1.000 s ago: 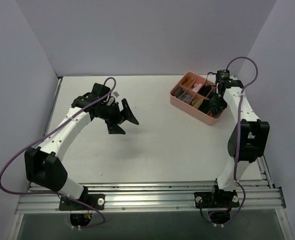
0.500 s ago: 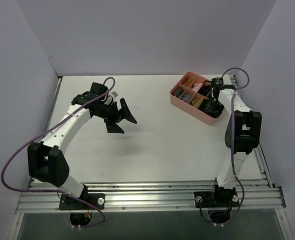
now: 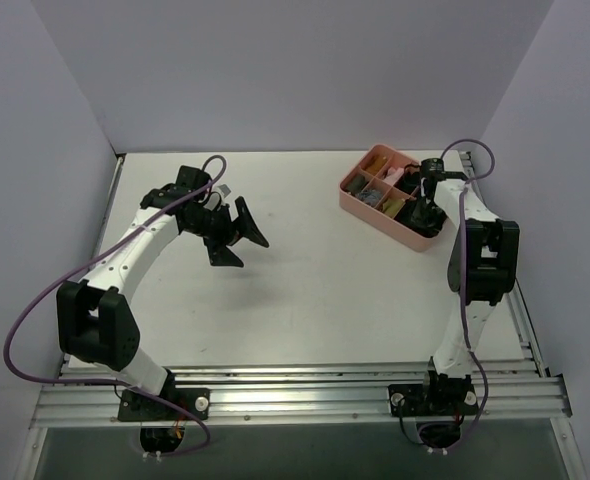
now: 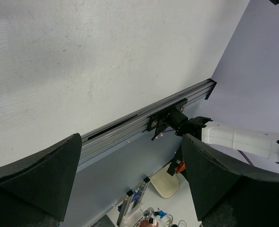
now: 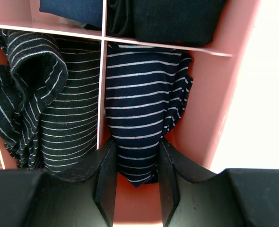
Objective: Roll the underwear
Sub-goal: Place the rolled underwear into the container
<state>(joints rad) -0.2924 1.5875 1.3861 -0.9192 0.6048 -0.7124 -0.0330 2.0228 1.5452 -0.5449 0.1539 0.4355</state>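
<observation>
Your right gripper (image 5: 137,176) is down inside the pink tray (image 3: 379,222) at the far right of the table. Its jaws are drawn in to a narrow gap and pinch the near end of the underwear (image 5: 142,97). The navy pinstriped cloth bunches where it passes between the fingers (image 5: 106,182). The underwear lies in the compartment at the tray's near right end, against the outer wall. A black striped cloth (image 5: 40,104) fills the compartment just to its left, past the divider.

Compared with a second ago, your right arm has reached lower. The right gripper (image 3: 425,213) has dropped almost straight down into that compartment. The tray itself has not shifted.

Your left gripper (image 3: 237,232) hovers over bare table (image 3: 305,290) on the left, well apart from the tray. Its jaws are spread wide and hold nothing, as the wrist view shows around the left gripper (image 4: 130,182). It has drifted slightly left and farther back since then, with its opening unchanged.
</observation>
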